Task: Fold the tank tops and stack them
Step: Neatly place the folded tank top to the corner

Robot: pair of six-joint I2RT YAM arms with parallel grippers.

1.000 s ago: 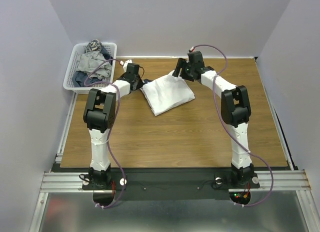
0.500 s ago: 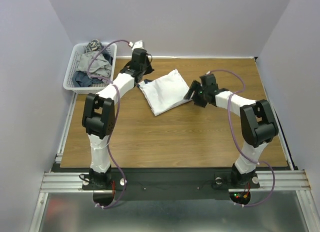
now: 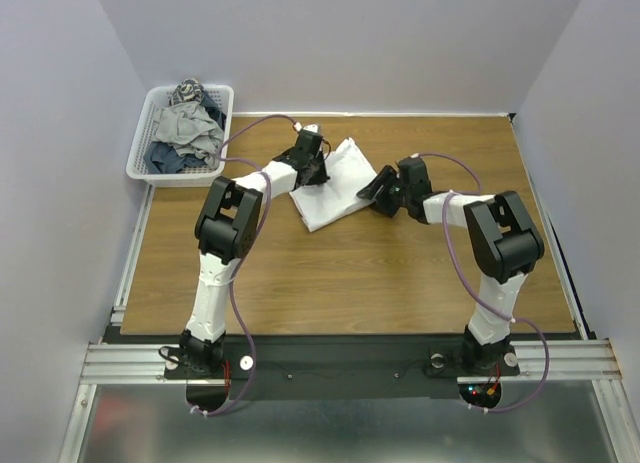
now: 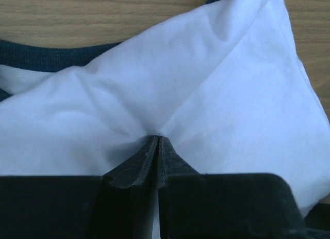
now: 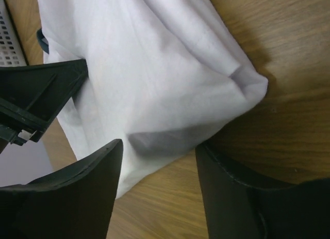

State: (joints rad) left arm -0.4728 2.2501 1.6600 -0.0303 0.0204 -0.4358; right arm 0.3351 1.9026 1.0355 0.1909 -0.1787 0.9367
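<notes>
Since the folded tank top (image 3: 338, 188) lies on the table (image 3: 350, 273) right of the basket (image 3: 140, 168), the top view has the left gripper (image 3: 311, 171) on its middle and the right gripper (image 3: 374, 191) beside its right, likely for another fold. Left wrist: fingers (image 4: 136, 174) pressed together, pinching a ridge of white cloth. Right wrist: fingers (image 5: 77, 197) spread astride a corner, gripping nothing.

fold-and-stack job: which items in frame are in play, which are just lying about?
In play: white tank top; left gripper, shut on its fabric; right gripper, open at its edge.
Lying about: white mesh basket; clothes heaped in it (type unclear); table.
</notes>
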